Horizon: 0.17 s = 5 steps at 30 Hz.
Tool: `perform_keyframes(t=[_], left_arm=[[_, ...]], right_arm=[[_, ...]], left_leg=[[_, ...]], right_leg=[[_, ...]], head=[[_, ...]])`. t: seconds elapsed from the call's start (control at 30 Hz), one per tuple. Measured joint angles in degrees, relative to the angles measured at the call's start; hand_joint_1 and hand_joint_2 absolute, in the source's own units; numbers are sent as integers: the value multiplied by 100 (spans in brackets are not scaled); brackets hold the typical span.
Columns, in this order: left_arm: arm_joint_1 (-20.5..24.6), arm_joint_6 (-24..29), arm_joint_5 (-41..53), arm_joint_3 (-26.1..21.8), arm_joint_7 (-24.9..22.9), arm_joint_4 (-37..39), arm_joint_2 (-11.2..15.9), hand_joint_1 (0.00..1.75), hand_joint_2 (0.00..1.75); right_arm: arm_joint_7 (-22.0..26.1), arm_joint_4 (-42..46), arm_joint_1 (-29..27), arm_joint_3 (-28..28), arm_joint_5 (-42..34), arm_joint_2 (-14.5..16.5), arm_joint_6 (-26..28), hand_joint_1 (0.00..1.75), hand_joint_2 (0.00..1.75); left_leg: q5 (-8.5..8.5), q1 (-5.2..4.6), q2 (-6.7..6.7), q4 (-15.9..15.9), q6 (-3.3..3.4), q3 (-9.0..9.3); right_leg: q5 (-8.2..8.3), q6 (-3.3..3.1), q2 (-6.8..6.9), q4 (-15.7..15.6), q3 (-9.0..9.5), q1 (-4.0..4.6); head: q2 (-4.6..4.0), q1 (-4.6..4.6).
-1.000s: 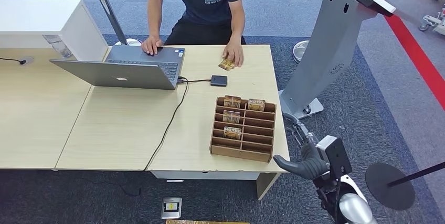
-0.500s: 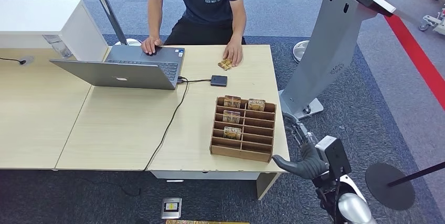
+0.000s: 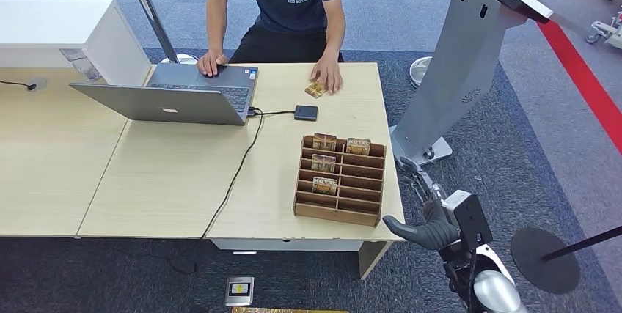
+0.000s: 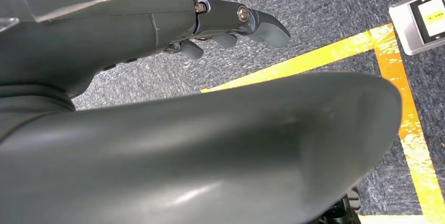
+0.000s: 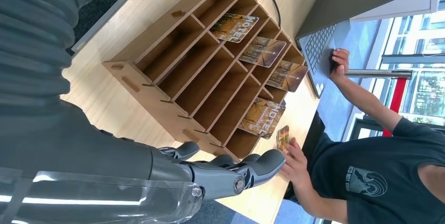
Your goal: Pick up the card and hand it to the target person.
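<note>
The person (image 3: 282, 5) across the desk (image 3: 176, 174) is resting a hand (image 3: 327, 77) on a card (image 3: 315, 90) lying flat near the far edge, so a card is already lying with them. Other cards are standing in the slots of the wooden rack (image 3: 340, 181). The right robot hand (image 3: 429, 218) is hanging off the desk's near corner beside the rack, fingers loosely apart and holding nothing. The left robot hand (image 4: 231, 24) is hanging low over the carpet, also holding nothing. To my eye this fits either a handover just finished or a reach toward the rack about to start. Any further pick would call for pinching a card's upright top edge.
</note>
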<state>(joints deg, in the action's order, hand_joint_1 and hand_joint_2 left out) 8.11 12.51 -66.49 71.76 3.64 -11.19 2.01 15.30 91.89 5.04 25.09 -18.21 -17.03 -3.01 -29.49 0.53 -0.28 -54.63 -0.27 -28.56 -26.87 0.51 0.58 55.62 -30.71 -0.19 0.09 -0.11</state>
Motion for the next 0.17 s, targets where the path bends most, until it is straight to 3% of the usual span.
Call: perform_keyframes(t=[0.17], left_arm=[[11,-1,28,0,-6,0,0,0,0]], right_arm=[[-1,2,0,1,1,-10,5,0,175]], left_leg=[[0,0,0,0,0,0]], right_leg=[[0,0,0,0,0,0]], head=[[0,0]])
